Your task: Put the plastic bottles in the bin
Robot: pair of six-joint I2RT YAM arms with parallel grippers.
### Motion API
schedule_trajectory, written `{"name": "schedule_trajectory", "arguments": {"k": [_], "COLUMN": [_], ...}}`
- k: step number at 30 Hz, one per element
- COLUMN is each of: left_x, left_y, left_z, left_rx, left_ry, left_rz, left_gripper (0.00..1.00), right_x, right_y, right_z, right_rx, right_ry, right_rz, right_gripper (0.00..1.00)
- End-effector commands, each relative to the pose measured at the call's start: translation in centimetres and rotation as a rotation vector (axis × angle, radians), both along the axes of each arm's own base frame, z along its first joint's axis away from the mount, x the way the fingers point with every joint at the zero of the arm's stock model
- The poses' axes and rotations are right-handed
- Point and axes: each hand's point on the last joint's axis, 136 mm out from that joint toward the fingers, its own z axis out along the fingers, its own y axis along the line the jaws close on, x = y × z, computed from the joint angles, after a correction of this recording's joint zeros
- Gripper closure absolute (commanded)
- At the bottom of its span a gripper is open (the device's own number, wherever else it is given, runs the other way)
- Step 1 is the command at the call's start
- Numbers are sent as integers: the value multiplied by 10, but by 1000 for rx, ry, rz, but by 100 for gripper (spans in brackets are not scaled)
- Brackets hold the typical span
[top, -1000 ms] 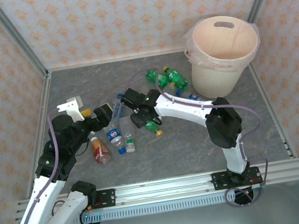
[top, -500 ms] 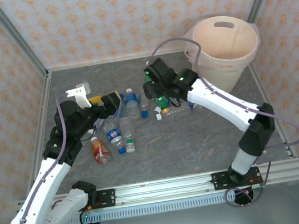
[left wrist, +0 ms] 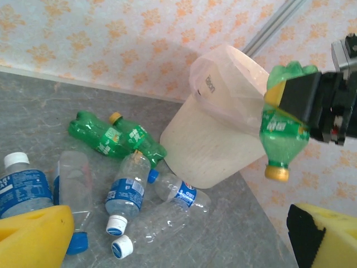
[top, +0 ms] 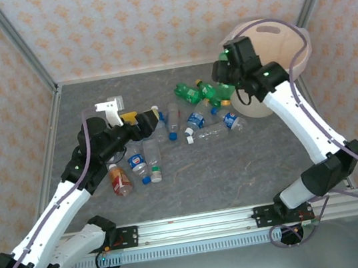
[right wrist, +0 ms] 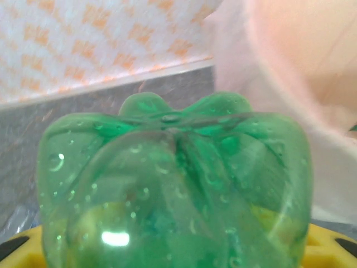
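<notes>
Green bottle (left wrist: 281, 134), gripped cap-down by right tool (top: 226, 74), beside bin (left wrist: 212, 142) rim

Top external looks steeply down from high behind the near edge, taking in the whole table (top: 192, 179); left wrist sits low, facing across it toward the bin (left wrist: 212, 151), ground both views share; right wrist is jammed close against a green bottle (right wrist: 173, 184), apparently facing the bin.

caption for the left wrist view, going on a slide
Right gripper holds a green bottle cap-down next to the bin, with more bottles lying on the table below.
</notes>
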Motion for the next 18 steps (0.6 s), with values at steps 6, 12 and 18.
{"name": "schedule_trajectory", "arguments": {"k": [6,12,18], "left_x": [-10,-15,-16], "left_y": [-2,0,4], "left_z": [19,18,18], "left_rx": [-29,-25,-16], "left_ry": [-63,-62,-64], "left_rz": [9,18,30], "left_gripper": [1,1,1], "right_x": [25,46,66], "right_y": [-70,-121,-157], "right_z": [69,95,92], "right_rx": [126,191,235], "right_ry": [-172,-254,-259], "right_rz": [-196,-334,-415], "right_gripper": [48,47,47]}}
